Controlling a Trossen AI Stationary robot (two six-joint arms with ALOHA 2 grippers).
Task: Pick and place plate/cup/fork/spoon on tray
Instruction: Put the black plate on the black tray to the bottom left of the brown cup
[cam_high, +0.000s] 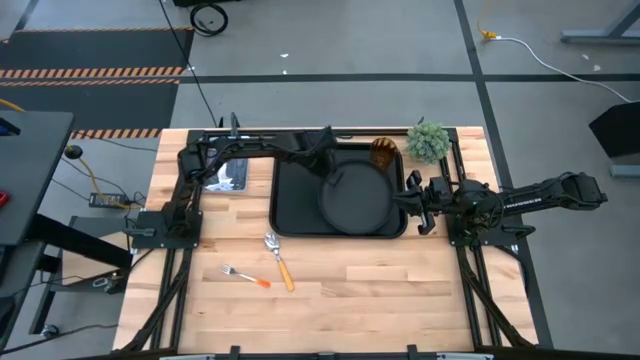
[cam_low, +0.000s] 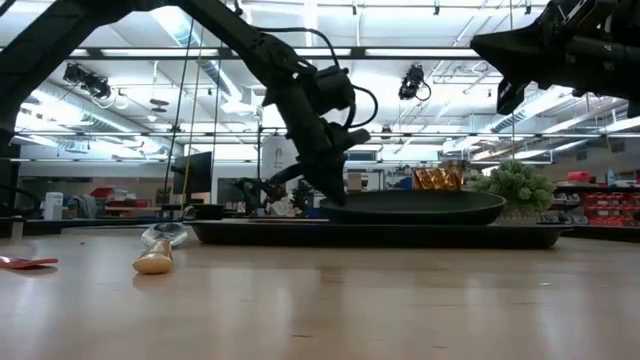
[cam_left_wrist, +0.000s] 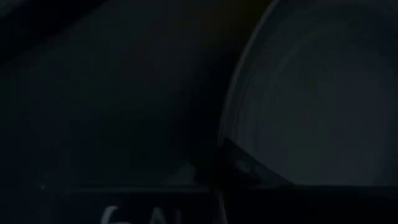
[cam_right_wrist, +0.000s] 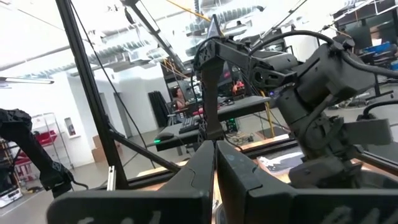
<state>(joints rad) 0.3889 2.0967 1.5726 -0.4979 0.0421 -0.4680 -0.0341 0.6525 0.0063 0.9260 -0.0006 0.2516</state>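
The round black plate (cam_high: 357, 196) lies in the black tray (cam_high: 292, 222), toward its right side; the low view shows it level (cam_low: 415, 207). My left gripper (cam_high: 326, 176) is at the plate's left rim (cam_low: 326, 196). My right gripper (cam_right_wrist: 215, 163) is shut and empty, raised beside the tray's right edge (cam_high: 414, 203). The amber cup (cam_high: 385, 153) stands at the tray's far right corner. The spoon (cam_high: 279, 258) and the fork (cam_high: 246, 277) lie on the wooden table in front of the tray. My left gripper is on the plate's left rim (cam_left_wrist: 231, 134), coming slanting down from the table's far left. One finger (cam_left_wrist: 244, 164) lies over the rim; the other is hidden under the plate. The plate sits level, low in the tray; whether it rests there, the tray's rim hides.
A small green potted plant (cam_high: 428, 141) stands at the far right, next to the cup. A blue-white card (cam_high: 229, 177) lies left of the tray, under my left arm. There is bare wood at the table's near side, around the spoon and fork.
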